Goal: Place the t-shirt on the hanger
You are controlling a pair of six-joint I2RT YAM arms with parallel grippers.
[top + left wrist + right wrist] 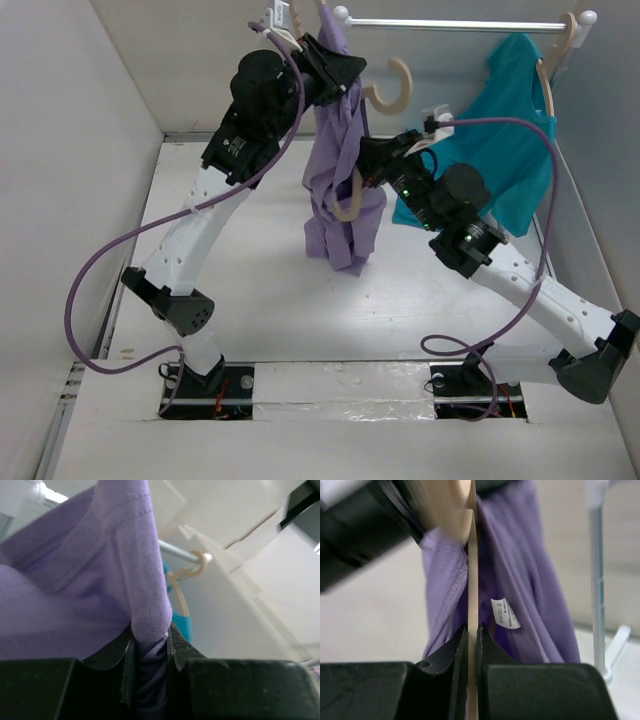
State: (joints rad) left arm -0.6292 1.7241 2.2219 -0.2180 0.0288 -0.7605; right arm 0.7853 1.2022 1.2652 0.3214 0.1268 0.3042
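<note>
The top view alone gives the layout. The t-shirt [345,190] hangs as a bunched lavender column in the upper middle, its lower folds low over the table [250,310]; contact cannot be told. The hanger [406,85] is pale wood. Its curved hook pokes out to the right of the fabric, and one thin arm bends across the shirt's front. At upper right, a teal shirt [500,125] hangs on a second hanger [567,40] from a metal rail [460,22].

The left wrist view shows the left end effector [150,652] clamped on a fold of soft knit with stitched seams. The right wrist view shows the right end effector [472,637] closed on the hanger's flat, narrow edge. Behind that edge, a white size label [506,614] sits among the purple folds.

The table is white and matte, boxed in by plain pale walls [60,120]. Purple cables [90,290] loop along both arms.
</note>
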